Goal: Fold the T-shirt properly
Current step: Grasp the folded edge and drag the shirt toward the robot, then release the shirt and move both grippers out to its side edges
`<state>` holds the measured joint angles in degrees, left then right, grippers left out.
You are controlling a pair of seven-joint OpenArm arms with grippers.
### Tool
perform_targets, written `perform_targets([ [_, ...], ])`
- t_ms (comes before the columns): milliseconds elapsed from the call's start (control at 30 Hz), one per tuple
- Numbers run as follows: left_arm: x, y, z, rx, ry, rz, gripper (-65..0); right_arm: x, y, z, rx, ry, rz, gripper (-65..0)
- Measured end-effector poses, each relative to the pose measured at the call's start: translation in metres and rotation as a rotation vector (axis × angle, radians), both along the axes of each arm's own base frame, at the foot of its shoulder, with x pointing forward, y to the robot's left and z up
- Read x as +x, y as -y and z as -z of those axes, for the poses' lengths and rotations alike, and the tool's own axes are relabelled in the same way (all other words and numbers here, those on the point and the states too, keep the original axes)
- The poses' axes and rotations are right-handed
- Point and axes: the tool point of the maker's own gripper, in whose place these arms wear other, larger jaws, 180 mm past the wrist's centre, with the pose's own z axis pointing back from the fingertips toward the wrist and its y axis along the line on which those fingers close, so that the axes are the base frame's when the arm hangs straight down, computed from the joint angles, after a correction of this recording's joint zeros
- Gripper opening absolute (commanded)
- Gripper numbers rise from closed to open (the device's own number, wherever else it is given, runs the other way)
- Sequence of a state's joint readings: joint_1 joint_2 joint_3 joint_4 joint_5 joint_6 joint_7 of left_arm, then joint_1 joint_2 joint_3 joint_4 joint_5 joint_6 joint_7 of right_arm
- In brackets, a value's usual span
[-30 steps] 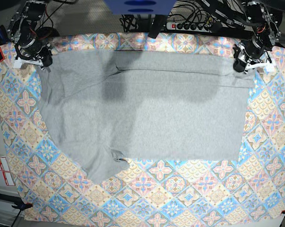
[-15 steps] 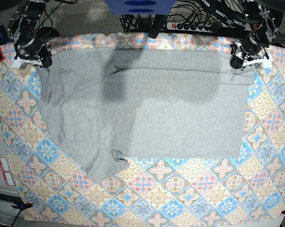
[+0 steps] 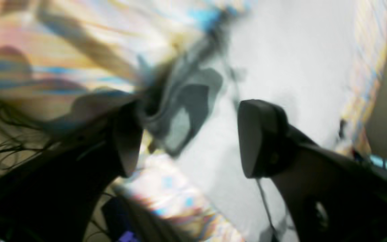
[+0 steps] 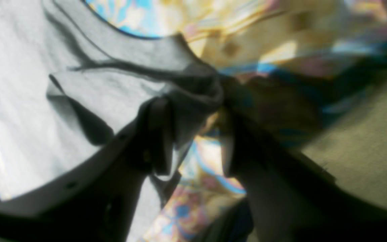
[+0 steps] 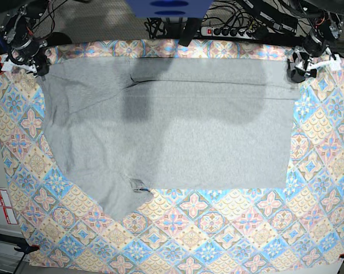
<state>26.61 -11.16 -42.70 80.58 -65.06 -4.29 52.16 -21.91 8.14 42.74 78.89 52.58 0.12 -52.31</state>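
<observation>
On the counter: your grey T-shirt [image 5: 172, 131] lies spread flat across the diamond-patterned tablecloth [image 5: 229, 228], one sleeve pointing toward the near edge.
Shirt, far edge: a fold line runs along it, close to the tablecloth's back border, where you also see a power strip [image 5: 229, 31] behind the cloth.
Left gripper [image 3: 186, 134]: you see its jaws standing wide apart in the left wrist view, nothing between the pads; blurred grey cloth and tablecloth pass behind them. From the base view it sits at the shirt's far corner on that view's right [image 5: 300, 65].
Right gripper [image 4: 197, 141]: your right wrist view shows the jaws parted, with a bunched corner of the shirt lying against the left finger [image 4: 156, 134]; whether it has hold of the cloth you cannot tell. The base view places it at the far corner on that view's left [image 5: 23, 54].
</observation>
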Motion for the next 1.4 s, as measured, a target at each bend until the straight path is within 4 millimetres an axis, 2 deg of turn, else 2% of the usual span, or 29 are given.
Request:
perform_targets([
  [167,-0.001,-0.017,-0.007,0.001,0.005,-0.056,-21.7,-0.006,0.009,-0.003,-0.01,-0.004,0.033,-43.3],
  [333,0.029,-0.02,-0.018,-0.019,0.072,-0.057,-21.7,-0.007,0.011,-0.003,-0.017,-0.007,0.035,-43.3],
  [500,0.057,-0.031,-0.035,0.012,0.133,-0.046,-21.7,-0.015,0.029,-0.01,-0.044,0.006,0.094,-43.2],
  [633,0.075,-0.035,-0.045,0.021,0.161,-0.027,-21.7,-0.006,0.039,-0.017,-0.061,0.035,0.127,-43.2],
  [833,0.12,-0.047,-0.072,0.11,0.217,0.037,-21.7,0.024,0.045,-0.03,-0.073,0.094,0.103,-43.2],
  [933,0.147,-0.043,-0.082,0.148,0.238,0.075,-21.7,0.042,0.045,-0.037,-0.084,0.107,0.067,-43.2],
  [1133,0.192,-0.035,-0.092,0.267,0.2,0.167,-21.6,0.111,0.011,-0.066,-0.074,0.221,-0.098,-43.2],
  [1233,0.221,-0.027,-0.088,0.297,0.169,0.222,-21.6,0.13,-0.002,-0.07,-0.088,0.214,-0.187,-43.2],
  [1300,0.236,-0.015,-0.085,0.289,0.152,0.265,-21.6,0.14,-0.012,-0.07,-0.088,0.215,-0.233,-43.2],
  [1400,0.256,-0.004,-0.083,0.311,0.121,0.324,-21.6,0.166,-0.038,-0.076,-0.075,0.249,-0.32,-43.2],
])
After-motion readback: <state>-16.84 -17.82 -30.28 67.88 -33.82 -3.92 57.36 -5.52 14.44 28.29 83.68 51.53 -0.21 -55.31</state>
